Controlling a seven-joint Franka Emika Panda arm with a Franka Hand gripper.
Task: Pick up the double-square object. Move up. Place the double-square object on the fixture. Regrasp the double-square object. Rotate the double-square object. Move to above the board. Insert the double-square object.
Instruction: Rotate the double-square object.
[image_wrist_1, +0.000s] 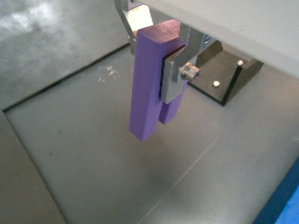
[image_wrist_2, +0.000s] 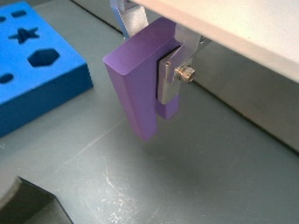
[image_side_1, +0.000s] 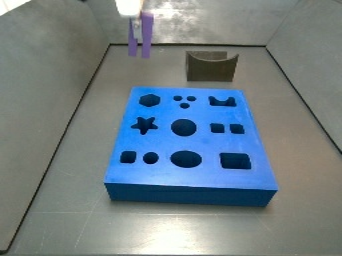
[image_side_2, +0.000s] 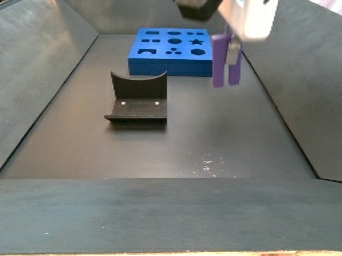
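End effector (image_wrist_1: 176, 72), pinching the light-purple stepped plastic double-square object (image_wrist_1: 152, 83) hanging upright beside the dark notched fixture (image_side_1: 210, 67), is needing a steady carry toward that notch.

Side views: opposite ends of the tray, high, both covering board (image_side_1: 187, 135) and fixture (image_side_2: 136, 98). Wrist views: close on the gripper (image_wrist_1: 176, 72), facing the floor.

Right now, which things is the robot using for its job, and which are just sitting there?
For the job:
- the gripper, up in the air and shut on the purple piece
- the double-square object, hanging clear of the floor
- the fixture, standing empty
- the board, holes all unfilled

Just there:
- the grey tray floor; nothing loose lies on it
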